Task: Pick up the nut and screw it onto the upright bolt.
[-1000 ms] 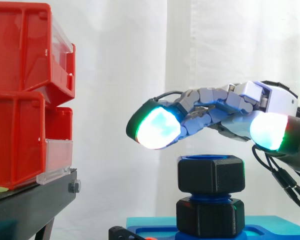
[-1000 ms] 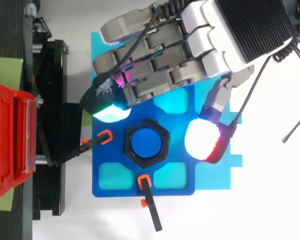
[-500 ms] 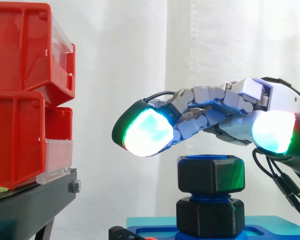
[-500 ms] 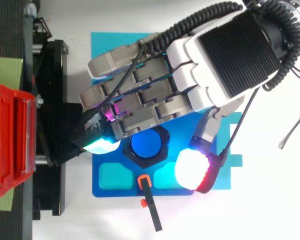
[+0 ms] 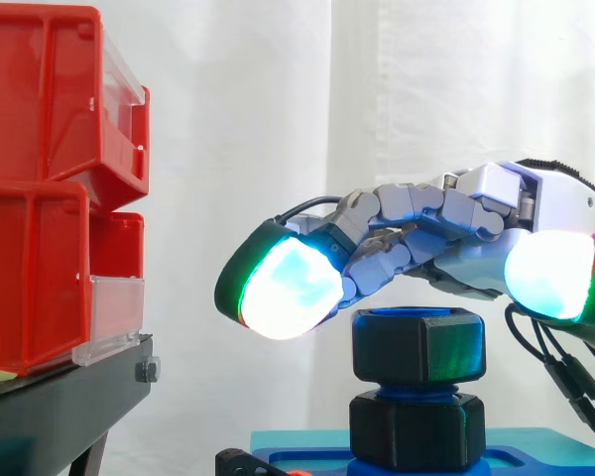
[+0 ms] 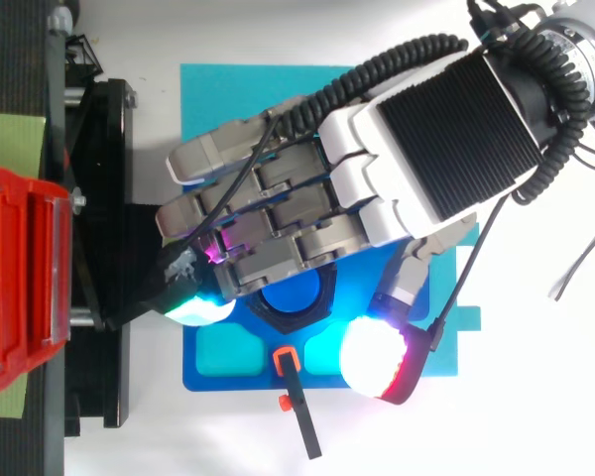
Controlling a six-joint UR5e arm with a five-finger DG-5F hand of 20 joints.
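Side view: the hand [image 5: 446,233] is hovering just above the black hex nut [image 5: 418,345] with its fingers loosely spread, gripping nothing. The nut is sitting atop the blue bolt [image 5: 416,394] and is probably rigid, light plastic, best pinched across opposite flats. Top view: the fingers [image 6: 268,213] are covering only part of the nut [image 6: 296,321].

The robot's grey jointed hand [image 5: 446,220] reaches in from the right, fingers stretched loosely leftward and holding nothing, just over a black plastic hexagonal nut [image 5: 419,348]. That nut sits on a blue threaded bolt [image 5: 416,392] above a second black hexagonal block [image 5: 416,429]. Stacked red plastic bins [image 5: 40,198] stand well apart on the left.
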